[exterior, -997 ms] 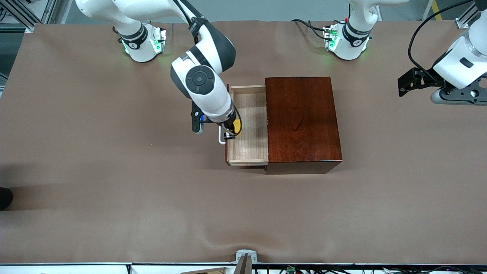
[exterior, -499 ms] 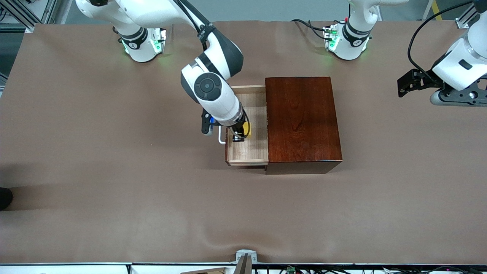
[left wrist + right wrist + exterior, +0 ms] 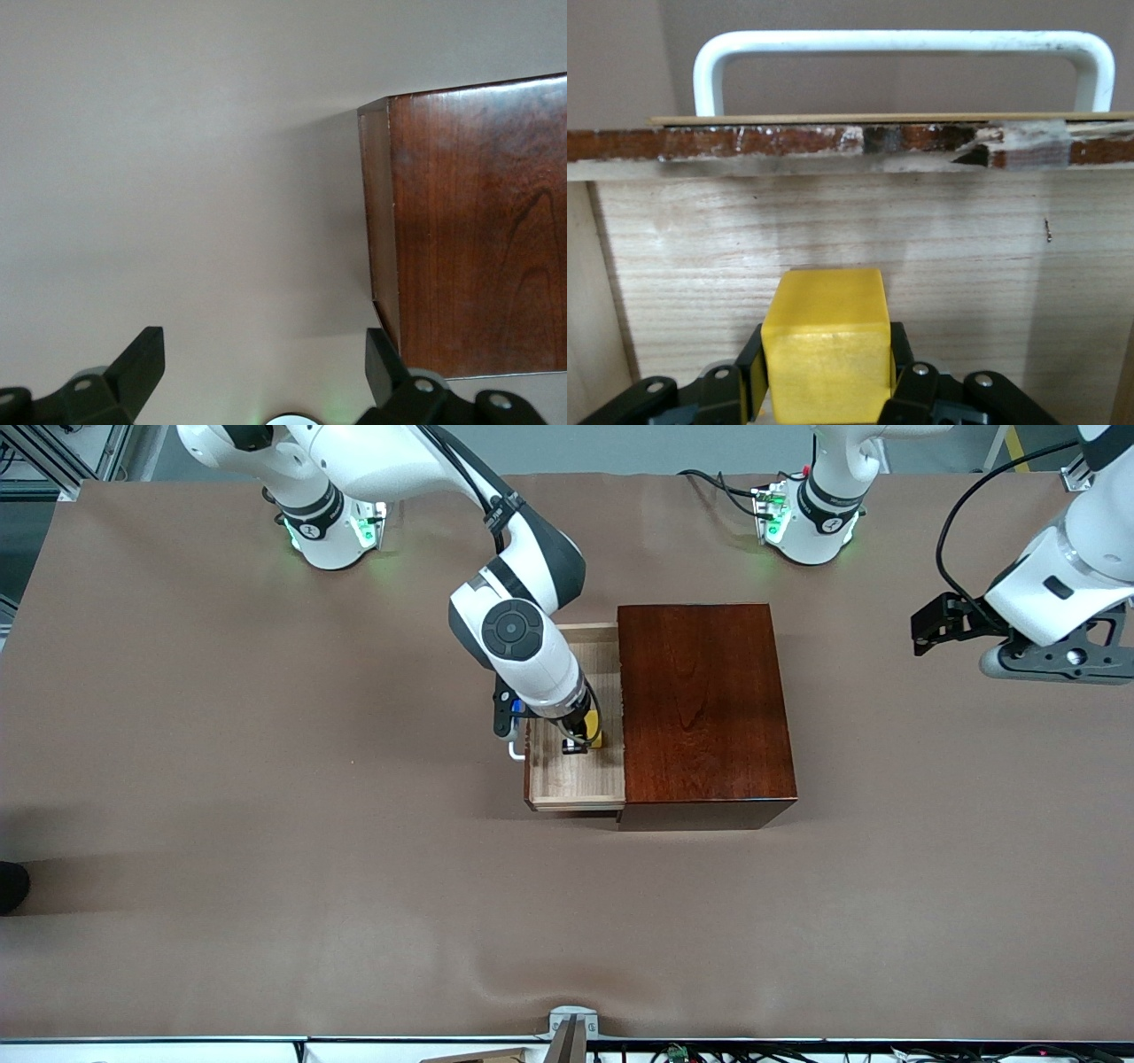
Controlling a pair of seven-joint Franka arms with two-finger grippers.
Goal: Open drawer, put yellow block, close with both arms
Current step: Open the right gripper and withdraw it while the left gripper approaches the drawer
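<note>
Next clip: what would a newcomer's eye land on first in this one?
The bright yellow block, clamped in the right hand over the open drawer, whose pale tray sticks out of the glossy dark wooden box toward the right arm's end of the table. The drawer's white loop handle spans the top of the right wrist view. The left hand waits, open, above the bare brown table off the box's other end.

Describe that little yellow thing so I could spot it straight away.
Find the dark red-brown wooden box in the middle of the table; its pale-wood drawer is pulled out toward the right arm's end. Over that drawer, the right gripper has its jaws shut on the yellow block, a small cube and the only bright yellow thing here.
</note>
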